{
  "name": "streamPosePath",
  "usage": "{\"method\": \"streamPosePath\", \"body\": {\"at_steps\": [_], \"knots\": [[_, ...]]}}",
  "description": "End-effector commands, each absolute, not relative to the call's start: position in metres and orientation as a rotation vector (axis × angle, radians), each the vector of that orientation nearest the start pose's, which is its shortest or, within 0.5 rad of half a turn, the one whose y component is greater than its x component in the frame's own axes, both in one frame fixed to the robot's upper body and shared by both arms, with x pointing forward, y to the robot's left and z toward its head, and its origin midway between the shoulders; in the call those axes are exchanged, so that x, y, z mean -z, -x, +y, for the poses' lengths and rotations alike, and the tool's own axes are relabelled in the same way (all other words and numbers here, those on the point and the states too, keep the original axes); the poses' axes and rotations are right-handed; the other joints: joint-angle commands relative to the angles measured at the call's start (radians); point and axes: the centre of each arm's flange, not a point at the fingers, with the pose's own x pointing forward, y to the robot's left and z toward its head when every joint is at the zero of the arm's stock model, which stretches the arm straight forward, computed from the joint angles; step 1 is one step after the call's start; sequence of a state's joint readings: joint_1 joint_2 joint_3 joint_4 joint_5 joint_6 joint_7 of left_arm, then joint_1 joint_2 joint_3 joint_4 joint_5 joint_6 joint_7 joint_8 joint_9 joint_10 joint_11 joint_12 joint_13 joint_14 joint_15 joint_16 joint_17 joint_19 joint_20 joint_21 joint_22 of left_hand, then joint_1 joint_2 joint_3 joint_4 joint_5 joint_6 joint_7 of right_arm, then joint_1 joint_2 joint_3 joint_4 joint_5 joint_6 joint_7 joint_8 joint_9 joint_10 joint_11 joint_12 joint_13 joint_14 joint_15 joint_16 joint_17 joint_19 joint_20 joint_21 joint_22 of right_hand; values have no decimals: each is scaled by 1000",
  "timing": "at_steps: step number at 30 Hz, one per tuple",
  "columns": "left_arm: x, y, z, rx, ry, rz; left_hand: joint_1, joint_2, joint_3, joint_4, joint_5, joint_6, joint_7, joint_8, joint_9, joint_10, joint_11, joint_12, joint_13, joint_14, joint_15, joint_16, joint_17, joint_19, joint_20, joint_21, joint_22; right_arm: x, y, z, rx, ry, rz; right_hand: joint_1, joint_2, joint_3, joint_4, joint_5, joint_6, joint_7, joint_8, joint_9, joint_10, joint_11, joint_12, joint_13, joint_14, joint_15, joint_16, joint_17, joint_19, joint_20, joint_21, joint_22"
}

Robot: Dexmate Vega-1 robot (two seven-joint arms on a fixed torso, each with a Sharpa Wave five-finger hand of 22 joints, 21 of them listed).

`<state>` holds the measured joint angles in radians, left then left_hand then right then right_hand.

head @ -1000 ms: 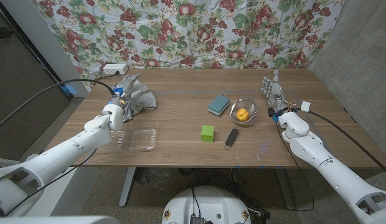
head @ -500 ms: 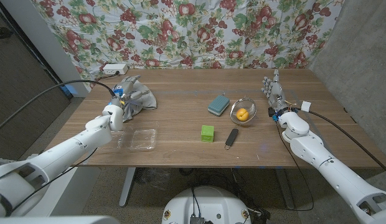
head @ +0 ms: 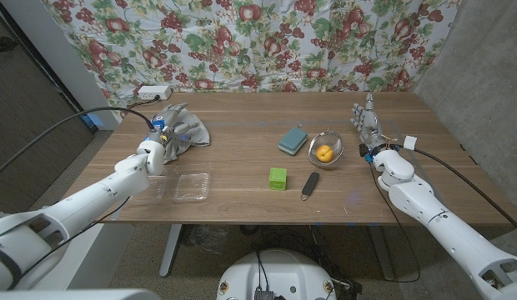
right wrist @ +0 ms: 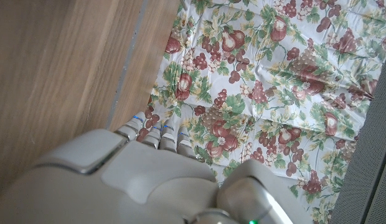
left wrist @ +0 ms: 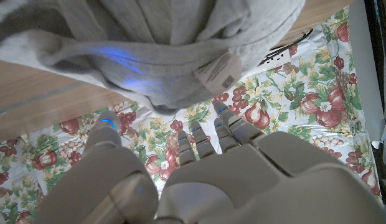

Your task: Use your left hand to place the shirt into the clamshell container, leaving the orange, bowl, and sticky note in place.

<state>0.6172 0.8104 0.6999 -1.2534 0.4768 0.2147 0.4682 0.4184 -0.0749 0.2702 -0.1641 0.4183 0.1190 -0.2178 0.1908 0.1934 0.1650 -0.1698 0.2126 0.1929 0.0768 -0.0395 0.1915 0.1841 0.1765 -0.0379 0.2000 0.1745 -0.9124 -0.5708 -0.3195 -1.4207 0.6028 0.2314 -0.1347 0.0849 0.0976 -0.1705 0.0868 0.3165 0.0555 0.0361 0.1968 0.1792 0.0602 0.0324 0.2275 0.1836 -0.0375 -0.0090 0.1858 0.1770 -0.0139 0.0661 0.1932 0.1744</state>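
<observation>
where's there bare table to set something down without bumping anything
Bare wood lies between the shirt and the teal sponge, and along the near edge right of the black tool. It is crowded around the bowl holding the orange and the green sticky note.

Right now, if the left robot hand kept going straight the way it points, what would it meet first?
The floral curtain: the left robot hand points straight at it, over the grey shirt, though depth is unclear.

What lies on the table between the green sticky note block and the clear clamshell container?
Nothing: in the head view the stretch between the clamshell container and the sticky note block is bare wood of the table.
</observation>
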Motion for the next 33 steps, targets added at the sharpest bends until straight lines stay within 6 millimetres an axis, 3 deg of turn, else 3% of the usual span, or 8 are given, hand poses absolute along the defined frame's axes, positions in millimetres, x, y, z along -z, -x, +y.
{"method": "streamPosePath", "body": {"at_steps": [1,33], "knots": [[-14,-670,392,-519,-1466,-470,15,0,3,8,8,-3,-2,8,2,4,8,-3,3,-15,-135,-4,1,-6,-46,-4,3,22,-634,-321,-54,5,-584,23,1,2,-8,8,8,1,4,5,5,-3,-1,3,-7,-4,-1,1,1,-5,4,5],[-4,-681,396,-472,-1519,-386,21,0,3,16,17,-12,-2,7,1,-16,10,-13,2,-35,-113,-7,0,-22,-30,-9,3,18,-634,-319,-57,26,-578,43,5,12,-19,9,10,-1,2,5,6,-4,-3,3,-6,-3,-2,1,-2,3,3,5]]}}
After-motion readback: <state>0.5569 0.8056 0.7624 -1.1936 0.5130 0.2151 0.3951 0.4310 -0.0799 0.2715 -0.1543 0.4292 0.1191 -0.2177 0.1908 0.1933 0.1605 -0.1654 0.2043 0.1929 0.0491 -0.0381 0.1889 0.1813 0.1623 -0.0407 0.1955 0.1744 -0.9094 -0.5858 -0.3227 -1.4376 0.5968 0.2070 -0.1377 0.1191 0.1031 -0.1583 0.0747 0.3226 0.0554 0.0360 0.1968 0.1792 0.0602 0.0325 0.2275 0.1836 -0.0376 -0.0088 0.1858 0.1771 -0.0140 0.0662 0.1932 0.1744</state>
